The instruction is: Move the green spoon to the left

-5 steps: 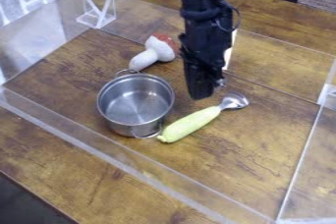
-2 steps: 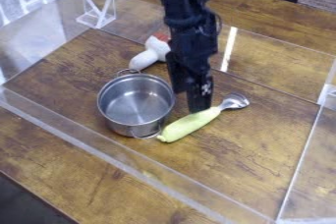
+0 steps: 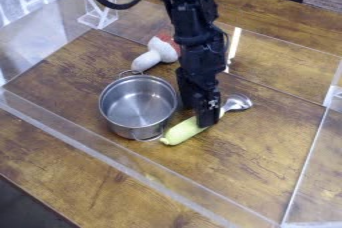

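A: So where does the green spoon [image 3: 195, 124] lie, the one with the thick yellow-green handle and the small shiny silver bowl?

B: Flat on the brown wooden worktop [image 3: 94, 67], near the middle of the view. Its handle end points toward eight o'clock and its silver bowl toward two o'clock. The handle end sits just beside the round steel pot [image 3: 138, 106], at the pot's four o'clock.

A: And the black robot arm's hand [image 3: 206, 116]?

B: It points steeply down over the spoon, right at the place where the handle meets the neck. The fingers stand spread apart, one on either side of the handle, and they grip nothing. I cannot tell whether the fingertips touch the worktop or the spoon.

A: Anything else nearby?

B: A toy mushroom with a red cap and a white stem [image 3: 154, 54] lies on its side at the pot's twelve o'clock, partly behind the arm. A clear plastic wall [image 3: 160, 182] runs round the worktop, and its near edge crosses from nine o'clock toward five o'clock. At eleven o'clock, a small clear plastic stand [image 3: 96, 10] is on the far side.

A: Is the pot holding anything?

B: Its inside looks bare and shiny.
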